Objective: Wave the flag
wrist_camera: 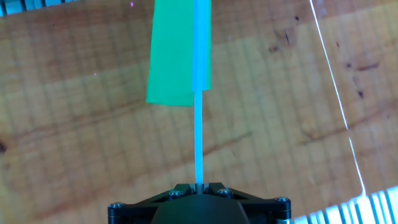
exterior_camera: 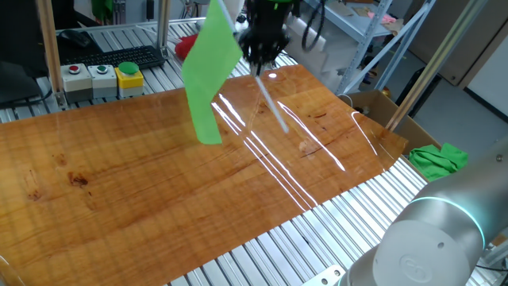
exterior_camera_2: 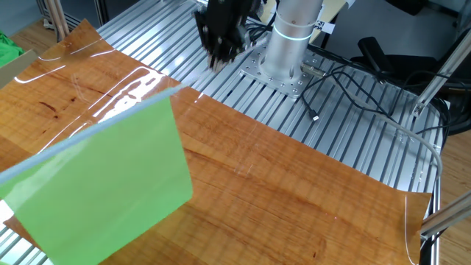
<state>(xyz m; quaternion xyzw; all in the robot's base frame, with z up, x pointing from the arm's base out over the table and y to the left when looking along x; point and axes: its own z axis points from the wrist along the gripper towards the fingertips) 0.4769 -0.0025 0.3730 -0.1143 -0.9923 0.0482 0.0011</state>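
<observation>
The tool (wrist_camera: 200,185) was clamped on the lower rod of the flag (exterior_camera: 209,67) – held above the worktop (exterior_camera: 119,183) at upper centre – light, rod probably stiff, sheet likely limp; grip judged sound.

No readable text, labels, brands or numbers were visible in any view; a small tag on the arm base was too blurred to read.
</observation>
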